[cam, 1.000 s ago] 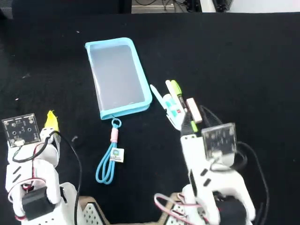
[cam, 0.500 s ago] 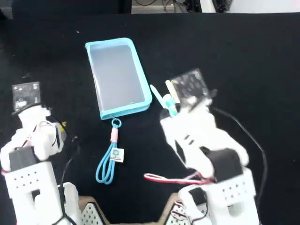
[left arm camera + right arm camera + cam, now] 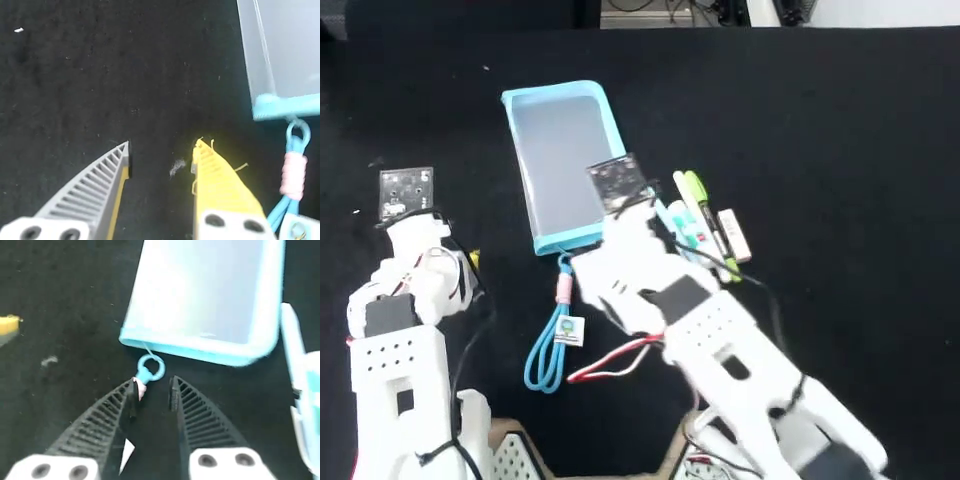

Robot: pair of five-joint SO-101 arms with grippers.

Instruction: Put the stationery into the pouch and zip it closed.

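Note:
The light blue pouch [image 3: 565, 160] with a clear window lies flat at the table's middle left. From its near edge hang a zipper ring [image 3: 150, 367], a pink bead [image 3: 563, 288] and a looped blue cord [image 3: 546, 352]. My right gripper [image 3: 152, 387] is open a little, its black fingers just short of the ring, with the bead by one fingertip. The stationery [image 3: 705, 225], a green highlighter, pens and a small eraser, lies right of the pouch. My left gripper [image 3: 161, 147] is open over bare cloth, left of the pouch corner [image 3: 280, 55].
The table is covered in black cloth [image 3: 840, 140], with open room at the right and the back. A small white tag [image 3: 570, 331] hangs on the cord. The right arm [image 3: 660, 290] stretches across the near middle, beside the stationery.
The right arm has swung left from above the stationery to the pouch's near edge, uncovering the pens. The left arm has lifted and turned toward the pouch.

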